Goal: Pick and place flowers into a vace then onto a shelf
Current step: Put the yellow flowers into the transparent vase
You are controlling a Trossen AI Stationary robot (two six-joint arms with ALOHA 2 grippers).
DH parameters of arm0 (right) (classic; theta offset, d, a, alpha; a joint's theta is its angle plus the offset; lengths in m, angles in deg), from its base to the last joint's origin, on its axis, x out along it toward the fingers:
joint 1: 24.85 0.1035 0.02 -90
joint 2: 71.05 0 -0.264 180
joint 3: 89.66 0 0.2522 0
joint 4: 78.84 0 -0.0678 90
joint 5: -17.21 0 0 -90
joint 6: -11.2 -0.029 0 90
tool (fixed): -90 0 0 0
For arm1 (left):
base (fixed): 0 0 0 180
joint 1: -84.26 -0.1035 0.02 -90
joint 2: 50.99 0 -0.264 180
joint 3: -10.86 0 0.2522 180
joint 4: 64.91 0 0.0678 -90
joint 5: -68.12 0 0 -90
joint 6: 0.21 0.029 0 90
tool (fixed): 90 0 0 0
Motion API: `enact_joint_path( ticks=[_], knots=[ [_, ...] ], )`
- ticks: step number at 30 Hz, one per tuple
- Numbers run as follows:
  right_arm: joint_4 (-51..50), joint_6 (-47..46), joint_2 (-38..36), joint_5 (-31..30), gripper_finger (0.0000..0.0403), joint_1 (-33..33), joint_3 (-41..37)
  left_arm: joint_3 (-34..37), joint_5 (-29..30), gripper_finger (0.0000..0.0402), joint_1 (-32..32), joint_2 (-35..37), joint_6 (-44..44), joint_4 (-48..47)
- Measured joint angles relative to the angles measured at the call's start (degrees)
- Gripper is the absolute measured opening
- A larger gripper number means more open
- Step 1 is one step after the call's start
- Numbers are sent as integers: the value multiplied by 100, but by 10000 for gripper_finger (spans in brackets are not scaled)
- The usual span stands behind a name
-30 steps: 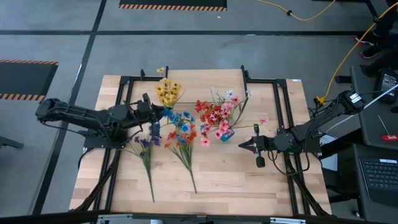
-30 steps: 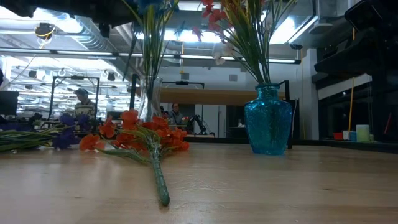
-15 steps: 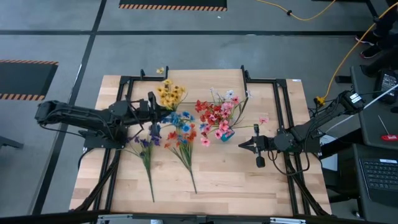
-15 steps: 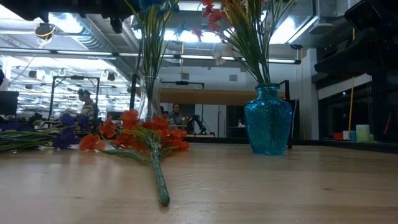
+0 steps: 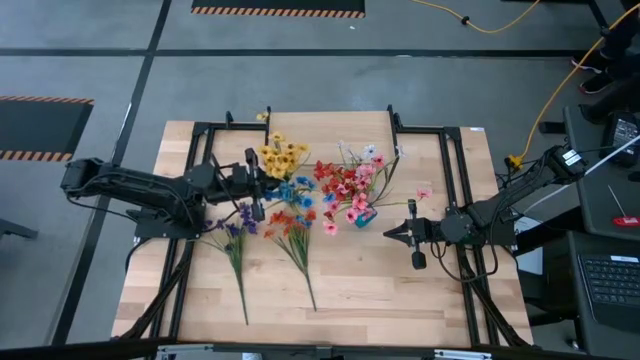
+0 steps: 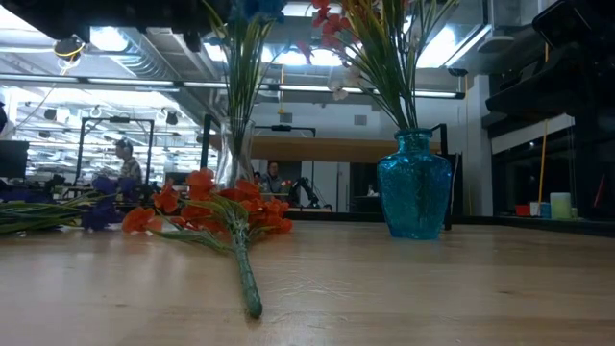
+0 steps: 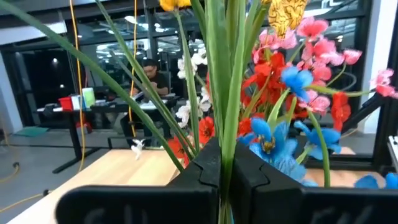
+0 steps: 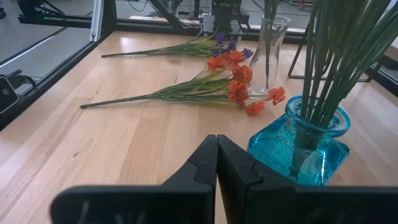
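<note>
Clamping upright yellow flowers [image 5: 281,156] by their stems, left gripper [image 5: 254,184] holds blossoms topmost.

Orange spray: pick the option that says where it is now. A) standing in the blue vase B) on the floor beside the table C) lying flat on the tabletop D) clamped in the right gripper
C: the orange spray lies flat on the wooden tabletop, its stem end toward the low camera, apart from the blue vase.
</note>
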Motion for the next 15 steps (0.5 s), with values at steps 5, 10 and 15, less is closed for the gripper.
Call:
enact_joint_path(
  ticks=[5, 10, 15],
  knots=[
    [0, 0, 2, -1, 14, 0, 0, 0, -90, 5, 1, 87, -1, -12],
    [0, 0, 0, -2, 14, 0, 0, -1, -90, 5, 1, 4, -1, -66],
    [0, 0, 2, -2, 14, -1, 0, -1, -90, 5, 1, -151, 68, -66]
  ],
)
